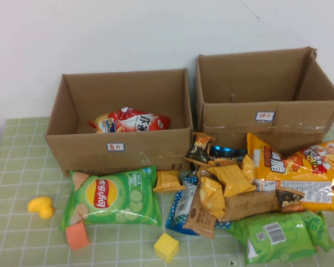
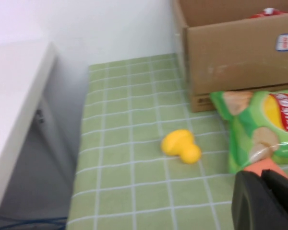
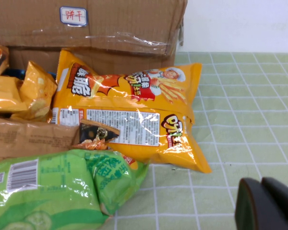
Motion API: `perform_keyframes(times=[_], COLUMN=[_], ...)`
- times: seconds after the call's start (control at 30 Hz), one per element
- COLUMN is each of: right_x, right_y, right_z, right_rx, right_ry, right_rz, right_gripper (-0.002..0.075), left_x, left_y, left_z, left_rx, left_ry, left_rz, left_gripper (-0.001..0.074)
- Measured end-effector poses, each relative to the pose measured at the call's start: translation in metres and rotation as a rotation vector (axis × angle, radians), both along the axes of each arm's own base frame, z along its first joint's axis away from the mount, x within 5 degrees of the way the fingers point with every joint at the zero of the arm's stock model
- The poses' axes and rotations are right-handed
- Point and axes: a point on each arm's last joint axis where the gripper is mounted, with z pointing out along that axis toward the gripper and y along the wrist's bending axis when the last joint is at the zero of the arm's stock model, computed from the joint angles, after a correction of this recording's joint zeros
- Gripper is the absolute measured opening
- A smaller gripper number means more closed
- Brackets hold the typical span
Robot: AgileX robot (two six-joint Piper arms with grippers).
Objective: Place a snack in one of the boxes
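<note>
Two open cardboard boxes stand at the back: the left box [image 1: 119, 147] holds a red snack bag [image 1: 131, 120], and no contents show in the right box [image 1: 267, 117]. In front lie a green Lay's bag [image 1: 114, 197], a big yellow fries bag [image 1: 300, 169], a green bag [image 1: 281, 236] and small yellow packets [image 1: 222, 183]. Neither arm shows in the high view. My left gripper [image 2: 264, 175] is shut and empty, high over the table. My right gripper [image 3: 260, 184] is shut and empty, near the fries bag's [image 3: 129, 110] corner.
A yellow toy [image 1: 40, 207], an orange block [image 1: 77, 236] and a yellow cube [image 1: 166, 246] lie on the green checked cloth in front. The orange block [image 2: 261, 165] shows just past my left fingertips. A brown packet [image 1: 247, 204] lies in the pile. A white surface [image 2: 14, 96] borders the table's left.
</note>
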Motion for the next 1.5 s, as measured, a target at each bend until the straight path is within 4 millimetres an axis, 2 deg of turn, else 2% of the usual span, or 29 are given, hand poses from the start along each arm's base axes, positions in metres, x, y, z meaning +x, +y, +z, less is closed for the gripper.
perform_keyframes(times=[0.4,1.5], right_x=[0.0000,0.0000], right_y=[0.0000,0.0000], right_z=[0.0000,0.0000], right_rx=[0.000,0.000], right_ry=[0.000,0.000], right_rz=[0.000,0.000], right_gripper=[-0.0002,-0.0002], left_x=[-0.0008,-0.0009], left_y=[0.0057,0.0059], left_z=[0.0002,0.0004], left_rx=[0.001,-0.002], left_ry=[-0.004,-0.003], left_rz=[0.109,0.113], left_gripper=[-0.0001,-0.0001])
